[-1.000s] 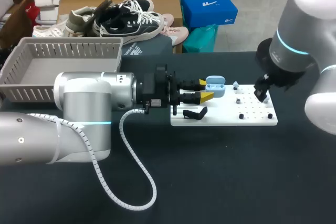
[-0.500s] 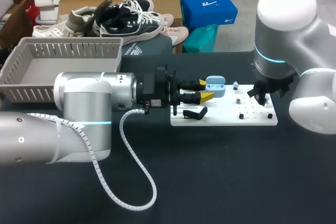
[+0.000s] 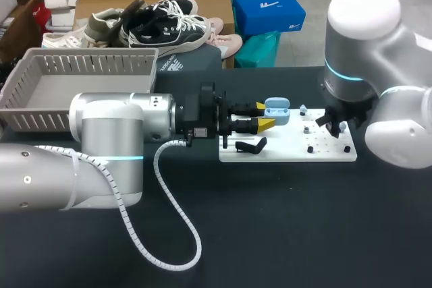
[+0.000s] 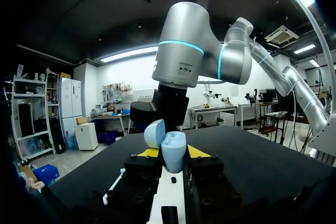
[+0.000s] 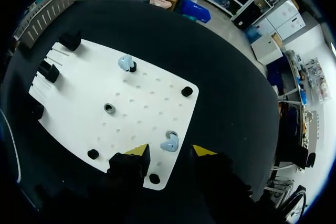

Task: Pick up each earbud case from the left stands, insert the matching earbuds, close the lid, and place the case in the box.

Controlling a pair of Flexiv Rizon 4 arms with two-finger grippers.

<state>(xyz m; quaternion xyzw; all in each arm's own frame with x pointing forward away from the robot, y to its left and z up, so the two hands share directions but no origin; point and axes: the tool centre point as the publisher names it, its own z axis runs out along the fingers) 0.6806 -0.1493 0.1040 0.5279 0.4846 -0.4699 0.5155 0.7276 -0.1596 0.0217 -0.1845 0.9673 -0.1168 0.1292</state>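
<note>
A light blue earbud case (image 3: 277, 111) with its lid up sits between the yellow tips of my left gripper (image 3: 265, 117), which is shut on it above the white board's (image 3: 290, 145) left end. In the left wrist view the open case (image 4: 172, 150) stands upright between the fingers. My right gripper (image 3: 335, 125) hangs over the board's right part. From its wrist view, a light blue earbud (image 5: 169, 141) lies on the board between the fingers of the right gripper (image 5: 169, 151), with small gaps on both sides. A second earbud (image 5: 125, 62) rests on a black peg further ahead.
A grey basket (image 3: 81, 82) stands at the table's back left. The board carries a grey ring (image 5: 109, 108), black pegs (image 5: 186, 91) and black stands (image 5: 70, 41) at its left end. A black lever (image 3: 251, 145) lies on the board near my left gripper.
My right arm has come down over the board and turned, and its fingers have narrowed around the earbud. The left arm and the case have not moved.
</note>
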